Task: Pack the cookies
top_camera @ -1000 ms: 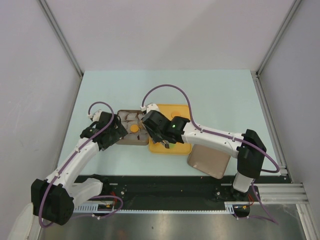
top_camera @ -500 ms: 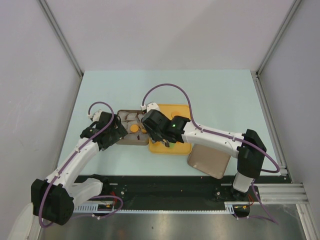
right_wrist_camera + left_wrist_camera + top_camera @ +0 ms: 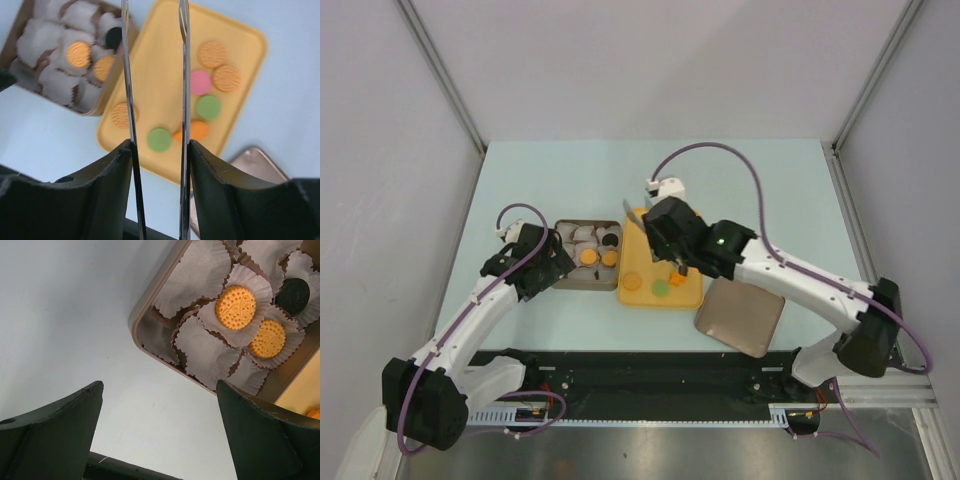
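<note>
The cookies are in two places. Two orange ones (image 3: 235, 307) (image 3: 268, 338) and a black one (image 3: 294, 297) sit in paper cups in the brown tin (image 3: 560, 283). Several more, orange (image 3: 212, 54), pink (image 3: 201, 82) and green (image 3: 208, 107), lie on the yellow tray (image 3: 160, 60). My right gripper (image 3: 157, 145) hangs above the tray (image 3: 645, 300), shut on metal tongs (image 3: 183, 75) whose thin blades hold nothing. In the top view the right gripper (image 3: 655, 228) is over the tray's far part. My left gripper (image 3: 159, 390) is open above bare table at the tin's near left corner (image 3: 137, 322).
The tin's brown lid (image 3: 740, 315) lies to the right of the tray, near the table's front edge. Several cups (image 3: 195, 277) in the tin hold no cookie. Grey walls enclose the table on three sides.
My right arm has swung right and back from beside the tin to further over the tray, tongs still in its grip. A second orange cookie now shows in the tin. The left arm has not moved.
</note>
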`<state>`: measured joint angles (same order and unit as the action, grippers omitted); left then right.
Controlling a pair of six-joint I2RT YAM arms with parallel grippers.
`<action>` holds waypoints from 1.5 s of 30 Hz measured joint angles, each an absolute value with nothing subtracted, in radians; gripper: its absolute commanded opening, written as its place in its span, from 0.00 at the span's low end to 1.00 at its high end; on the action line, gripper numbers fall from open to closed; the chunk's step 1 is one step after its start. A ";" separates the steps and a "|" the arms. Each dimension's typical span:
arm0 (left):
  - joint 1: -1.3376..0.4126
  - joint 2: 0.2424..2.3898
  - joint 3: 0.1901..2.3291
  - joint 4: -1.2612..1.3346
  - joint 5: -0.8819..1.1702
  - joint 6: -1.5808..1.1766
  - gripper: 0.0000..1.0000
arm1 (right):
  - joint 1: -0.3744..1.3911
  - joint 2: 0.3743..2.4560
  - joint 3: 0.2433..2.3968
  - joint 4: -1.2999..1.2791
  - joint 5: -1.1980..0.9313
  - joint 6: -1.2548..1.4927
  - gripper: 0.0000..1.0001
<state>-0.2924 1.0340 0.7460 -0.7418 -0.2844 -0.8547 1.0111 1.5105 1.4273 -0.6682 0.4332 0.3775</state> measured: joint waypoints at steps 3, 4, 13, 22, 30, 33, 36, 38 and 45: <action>-0.292 1.034 0.746 -0.742 -0.284 -0.855 1.00 | 0.939 1.418 1.353 -0.665 0.442 0.392 0.52; -0.292 1.034 0.746 -0.741 -0.284 -0.855 1.00 | 0.912 1.397 1.323 -0.663 0.442 0.396 0.52; -0.292 1.036 0.746 -0.741 -0.284 -0.855 1.00 | 0.820 1.433 1.178 -0.675 0.405 0.415 0.51; -0.292 1.037 0.746 -0.741 -0.284 -0.855 1.00 | 0.781 1.456 1.150 -0.658 0.383 0.419 0.51; -0.292 1.045 0.746 -0.734 -0.283 -0.854 1.00 | 0.775 1.457 1.103 -0.650 0.364 0.426 0.51; -0.292 1.045 0.746 -0.734 -0.283 -0.854 1.00 | 0.775 1.462 1.090 -0.643 0.357 0.430 0.51; -0.292 1.045 0.746 -0.734 -0.283 -0.854 1.00 | 0.773 1.470 1.079 -0.634 0.351 0.434 0.51; -0.292 1.045 0.745 -0.734 -0.283 -0.854 1.00 | 0.769 1.478 1.074 -0.627 0.348 0.434 0.51; -0.292 1.045 0.742 -0.733 -0.283 -0.854 1.00 | 0.752 1.504 1.065 -0.608 0.330 0.433 0.37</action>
